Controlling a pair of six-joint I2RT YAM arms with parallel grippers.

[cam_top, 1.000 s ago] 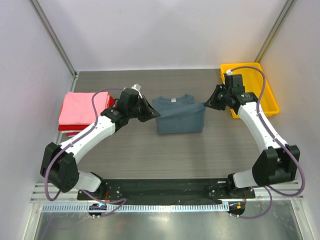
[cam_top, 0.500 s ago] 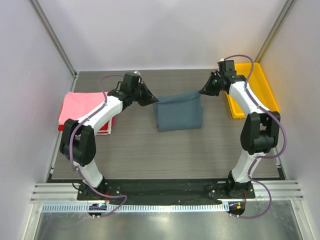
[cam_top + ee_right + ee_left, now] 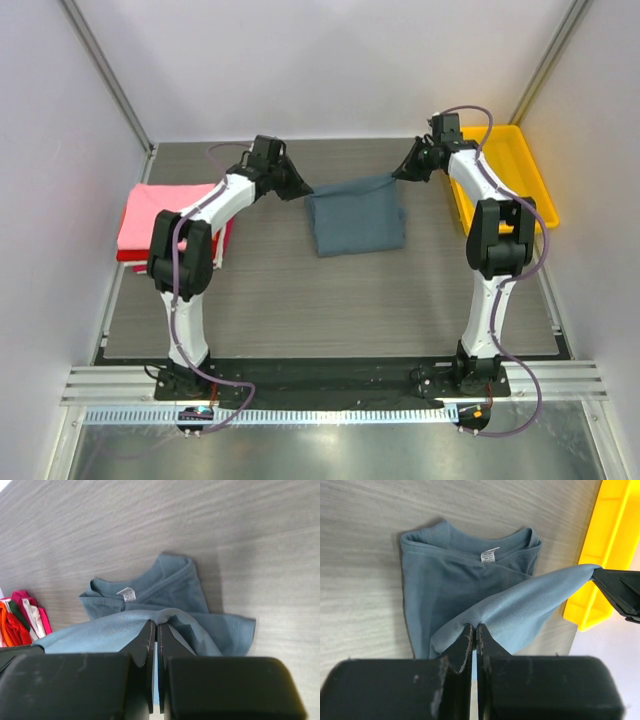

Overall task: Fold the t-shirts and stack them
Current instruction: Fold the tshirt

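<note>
The slate blue-grey t-shirt lies mid-table, its lower half lifted and stretched over the collar end. My left gripper is shut on the left corner of the raised hem. My right gripper is shut on the right corner. The raised edge runs taut between them above the collar and its white label. A stack of folded t-shirts, pink on top with red beneath, sits at the table's left edge, also in the right wrist view.
A yellow plastic tray stands at the back right, close beside the right gripper, with its rim in the left wrist view. White walls enclose the table on three sides. Both arm bases sit on the near rail.
Both grippers have carried the shirt's hem away from the bases toward the back of the table, lifting it over the collar. Both arms now stretch out further. The pink stack has not moved.
</note>
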